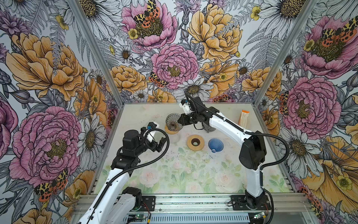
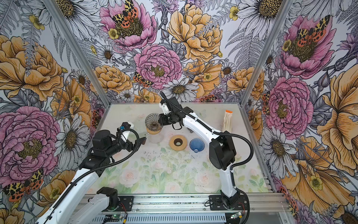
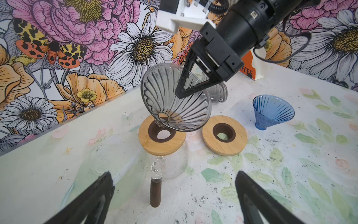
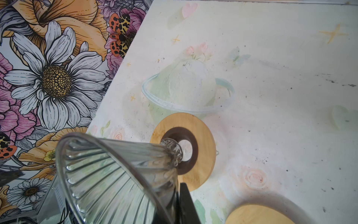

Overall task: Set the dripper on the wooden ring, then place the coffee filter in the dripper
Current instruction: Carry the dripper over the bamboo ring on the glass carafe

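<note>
A smoky grey glass dripper (image 1: 173,121) (image 2: 153,121) hangs tilted over a wooden ring (image 1: 168,132) (image 3: 155,144) that tops a clear glass carafe (image 3: 174,166). Its stem touches the ring's dark hole (image 4: 185,148). My right gripper (image 1: 179,119) (image 3: 181,94) (image 4: 179,192) is shut on the dripper's rim, one finger inside the cone. My left gripper (image 1: 162,142) (image 2: 143,140) (image 3: 174,174) hovers open and holds nothing, just in front of the carafe's brown handle (image 3: 155,193). The coffee filter pack (image 1: 244,118) (image 2: 227,121), white with an orange top, stands at the back right.
A second wooden ring (image 1: 195,142) (image 3: 224,141) lies flat on the table. A blue dripper (image 1: 215,145) (image 3: 272,111) rests next to it. Another clear glass piece (image 3: 219,94) sits behind the right arm. Floral walls close the back and sides.
</note>
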Robot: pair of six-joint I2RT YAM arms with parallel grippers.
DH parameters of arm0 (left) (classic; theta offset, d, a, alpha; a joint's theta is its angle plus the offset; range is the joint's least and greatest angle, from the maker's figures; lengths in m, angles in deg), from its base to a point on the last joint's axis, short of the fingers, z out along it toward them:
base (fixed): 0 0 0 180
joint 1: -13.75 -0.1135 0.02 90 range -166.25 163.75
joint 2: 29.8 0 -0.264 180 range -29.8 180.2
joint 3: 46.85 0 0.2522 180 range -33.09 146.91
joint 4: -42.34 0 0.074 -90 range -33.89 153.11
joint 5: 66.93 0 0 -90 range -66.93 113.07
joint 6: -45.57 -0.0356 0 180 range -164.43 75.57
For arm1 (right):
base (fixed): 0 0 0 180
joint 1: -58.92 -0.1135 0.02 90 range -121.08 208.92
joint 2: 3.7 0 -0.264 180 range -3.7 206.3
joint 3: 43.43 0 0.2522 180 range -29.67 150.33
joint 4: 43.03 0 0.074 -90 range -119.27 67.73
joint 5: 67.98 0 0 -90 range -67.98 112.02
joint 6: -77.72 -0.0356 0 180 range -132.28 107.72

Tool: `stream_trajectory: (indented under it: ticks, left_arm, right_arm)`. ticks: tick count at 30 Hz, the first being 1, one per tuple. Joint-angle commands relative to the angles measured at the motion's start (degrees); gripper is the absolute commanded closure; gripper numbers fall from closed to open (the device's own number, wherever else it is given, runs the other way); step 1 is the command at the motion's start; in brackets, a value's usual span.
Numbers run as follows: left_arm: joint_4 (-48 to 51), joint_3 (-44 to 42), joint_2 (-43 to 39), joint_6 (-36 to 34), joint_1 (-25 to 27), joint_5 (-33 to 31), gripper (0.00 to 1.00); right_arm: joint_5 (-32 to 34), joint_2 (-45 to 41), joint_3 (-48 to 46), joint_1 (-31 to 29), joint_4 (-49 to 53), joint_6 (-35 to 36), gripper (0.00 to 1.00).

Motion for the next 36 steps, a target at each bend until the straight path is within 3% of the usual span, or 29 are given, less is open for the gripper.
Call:
stream_trajectory:
  ticks: [1, 11, 20, 36]
  left_arm:
    - [-0.76, -0.87, -1.22, 0.95, -0.7, -0.45, 0.01]
    - [-1.39, -1.65, -1.13, 0.63, -0.92, -0.28, 0.01]
    - [-2.24, -1.75, -1.22, 0.48, -1.51, -0.1, 0.01]
    - [-1.34, 0.17, -0.71, 1.68, -2.51, 1.16, 0.01]
  right_arm:
    - [-0.75, 1.23, 1.79, 0.04, -1.07, -1.23, 0.93]
    - [-1.37, 3.03, 0.43, -0.03, 0.03, -1.54, 0.93]
    - [-1.18, 3.6, 0.72, -0.07, 7.15, -0.19, 0.92]
    - [-2.32, -0.44, -3.24, -2.31, 10.87, -0.11, 0.93]
